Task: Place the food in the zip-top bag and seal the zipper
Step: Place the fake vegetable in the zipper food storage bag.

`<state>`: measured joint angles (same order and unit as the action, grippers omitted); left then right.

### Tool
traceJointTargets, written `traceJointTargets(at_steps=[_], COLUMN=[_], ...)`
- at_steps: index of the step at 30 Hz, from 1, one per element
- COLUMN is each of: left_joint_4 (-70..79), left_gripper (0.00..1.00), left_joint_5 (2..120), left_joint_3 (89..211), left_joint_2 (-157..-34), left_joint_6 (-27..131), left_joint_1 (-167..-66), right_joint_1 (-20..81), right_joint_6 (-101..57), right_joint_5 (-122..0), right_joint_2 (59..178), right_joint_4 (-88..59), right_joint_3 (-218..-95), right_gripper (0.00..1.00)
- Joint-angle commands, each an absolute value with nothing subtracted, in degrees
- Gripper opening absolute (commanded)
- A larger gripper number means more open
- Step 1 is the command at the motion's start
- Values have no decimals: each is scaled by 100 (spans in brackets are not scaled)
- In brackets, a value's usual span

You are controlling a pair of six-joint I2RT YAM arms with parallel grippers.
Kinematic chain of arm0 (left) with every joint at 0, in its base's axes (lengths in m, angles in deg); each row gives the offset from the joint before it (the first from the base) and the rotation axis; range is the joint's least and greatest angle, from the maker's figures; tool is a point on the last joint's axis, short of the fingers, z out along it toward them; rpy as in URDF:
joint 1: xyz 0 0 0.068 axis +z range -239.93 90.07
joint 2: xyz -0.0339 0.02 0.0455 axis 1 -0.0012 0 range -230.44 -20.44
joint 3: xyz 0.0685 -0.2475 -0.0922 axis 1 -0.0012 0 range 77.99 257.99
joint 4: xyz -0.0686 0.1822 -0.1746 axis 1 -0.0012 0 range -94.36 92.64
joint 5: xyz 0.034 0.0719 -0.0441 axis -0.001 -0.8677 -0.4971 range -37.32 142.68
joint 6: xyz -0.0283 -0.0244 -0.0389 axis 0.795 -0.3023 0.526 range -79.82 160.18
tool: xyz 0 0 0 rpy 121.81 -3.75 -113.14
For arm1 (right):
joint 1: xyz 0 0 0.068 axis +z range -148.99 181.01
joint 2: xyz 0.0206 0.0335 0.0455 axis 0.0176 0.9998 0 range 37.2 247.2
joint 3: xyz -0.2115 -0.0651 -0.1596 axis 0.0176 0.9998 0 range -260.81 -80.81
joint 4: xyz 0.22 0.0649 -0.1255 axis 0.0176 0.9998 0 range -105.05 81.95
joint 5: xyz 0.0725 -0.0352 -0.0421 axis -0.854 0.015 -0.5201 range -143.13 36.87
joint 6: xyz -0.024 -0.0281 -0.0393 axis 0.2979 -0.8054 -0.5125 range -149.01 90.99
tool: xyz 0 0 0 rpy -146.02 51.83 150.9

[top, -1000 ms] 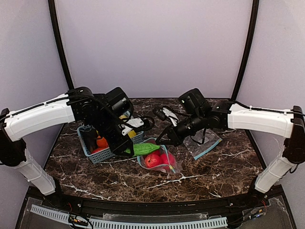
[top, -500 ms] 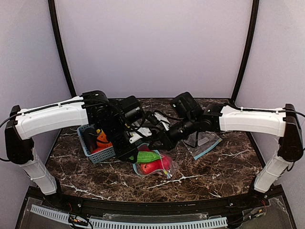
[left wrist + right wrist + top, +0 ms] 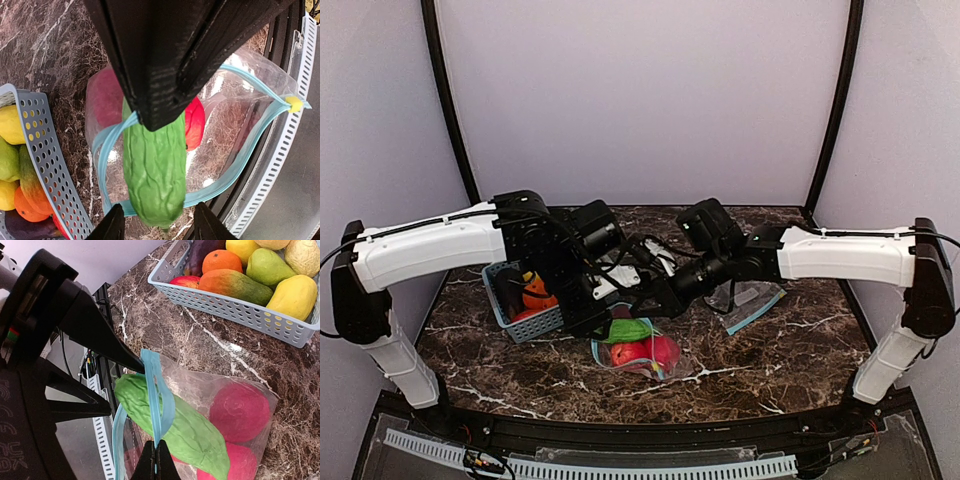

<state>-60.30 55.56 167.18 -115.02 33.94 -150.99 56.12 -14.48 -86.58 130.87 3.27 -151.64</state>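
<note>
Left hand (image 3: pixel 162 107) releasing green bitter gourd (image 3: pixel 155 172) in bag mouth; right hand (image 3: pixel 156 460) pinching light-blue zipper (image 3: pixel 156 390).

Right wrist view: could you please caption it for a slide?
Right gripper pinches the zipper while the green vegetable enters the bag.

clear crinkly bag (image 3: pixel 240 125) — matt wrinkled cucumber (image 3: pixel 154 170), perforated plastic basket (image 3: pixel 47 165)
</note>
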Motion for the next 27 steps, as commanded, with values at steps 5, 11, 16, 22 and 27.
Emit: traceJointTargets(at_steps=[5,11,16,22,27], left_joint_4=[-5359,-4694,-4147,-2831,-1377], left_gripper=[58,80,91,93,93], left_joint_5=[5084,4902,4870,5497,5930], left_joint_3=[16335,15880,15227,13749,12533], left_joint_2=[-11193,-10466,-9852,-9045,-8387], left_joint_6=[3484,3881,4959,6909,7976], left_joint_1=[-15146,-15129,-14805,-14439,-14400], right_joint_1=[5541,5445,5440,5419,5392], right_joint_6=[-1014,-885,-793,-559,-398], right_joint_5=[-8779,-8851,-8809,-8640,-8549], right_joint_2=[13078,12987,12940,12879,12826], right_joint_4=[-331,-501,-621,-896,-1065], right_joint_3=[-15003,-14838,-14776,-14662,-14586], right_gripper=[0,0,0,0,0])
